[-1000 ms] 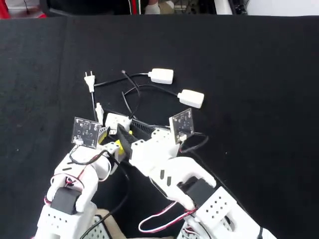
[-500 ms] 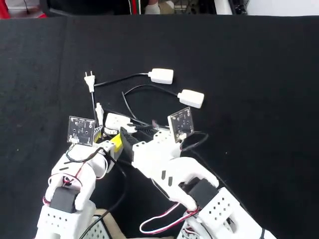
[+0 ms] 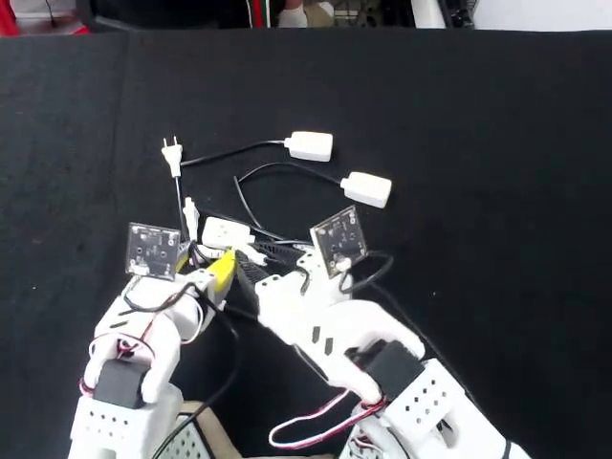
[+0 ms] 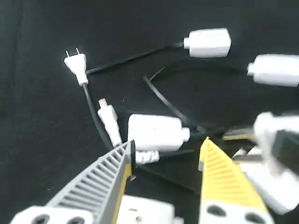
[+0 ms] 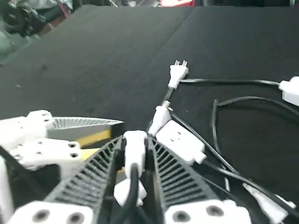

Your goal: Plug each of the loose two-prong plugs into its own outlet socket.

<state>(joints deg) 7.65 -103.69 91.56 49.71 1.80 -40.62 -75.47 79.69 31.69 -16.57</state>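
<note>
A white outlet socket [image 3: 227, 232] lies on the black table between both arms, also seen in the left wrist view [image 4: 154, 132] and the right wrist view [image 5: 180, 140]. My right gripper [image 5: 134, 137] is shut on a white plug [image 5: 134, 148] just short of that socket. My left gripper [image 4: 167, 144] stands open right beside the socket, grey and yellow fingers on either side of its near end. A loose two-prong plug [image 3: 172, 153] lies farther off at the left. A second small plug [image 3: 191, 212] lies beside the socket. Two more sockets [image 3: 310, 145] [image 3: 367, 188] lie beyond.
Black cords [image 3: 253, 177] loop over the table among the plugs and sockets. The two arms stand close together near the front edge, my left gripper [image 3: 212, 265] almost touching my right gripper [image 3: 253, 256]. Open black table lies to the right and far side.
My right gripper has shifted slightly right with its plug, and the cord loop near the far sockets has been pulled flatter. The left arm has eased a little to the left.
</note>
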